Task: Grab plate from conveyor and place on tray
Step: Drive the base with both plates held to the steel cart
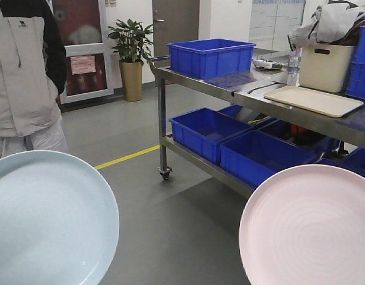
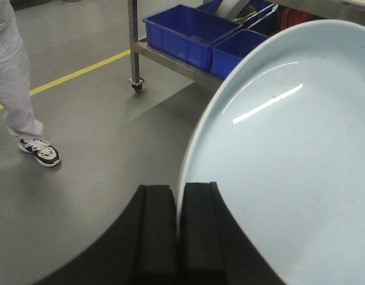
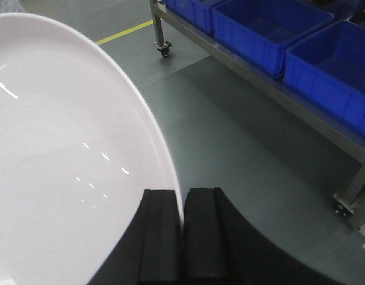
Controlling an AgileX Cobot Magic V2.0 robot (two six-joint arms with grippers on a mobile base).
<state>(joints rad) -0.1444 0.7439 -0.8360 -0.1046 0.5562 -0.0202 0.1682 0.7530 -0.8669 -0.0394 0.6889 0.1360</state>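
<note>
Two plates are held up over the grey floor. The pale blue plate [image 1: 45,219] [image 2: 289,160] sits at the lower left of the front view, with my left gripper [image 2: 179,196] shut on its rim. A pale pink plate [image 1: 310,228] [image 3: 63,160] fills the lower right, its rim pinched by my shut right gripper [image 3: 182,199]. The cream tray [image 1: 313,100] lies flat on the top shelf of the steel cart, at the upper right, well beyond both plates. The conveyor is out of view.
A steel wheeled cart [image 1: 170,74] carries blue bins [image 1: 210,56] on top and more below [image 1: 206,132]. A tall cream bin [image 1: 326,65] stands behind the tray. A person [image 1: 25,77] stands at the left. A yellow floor line [image 1: 126,157] and a potted plant [image 1: 132,56] lie beyond.
</note>
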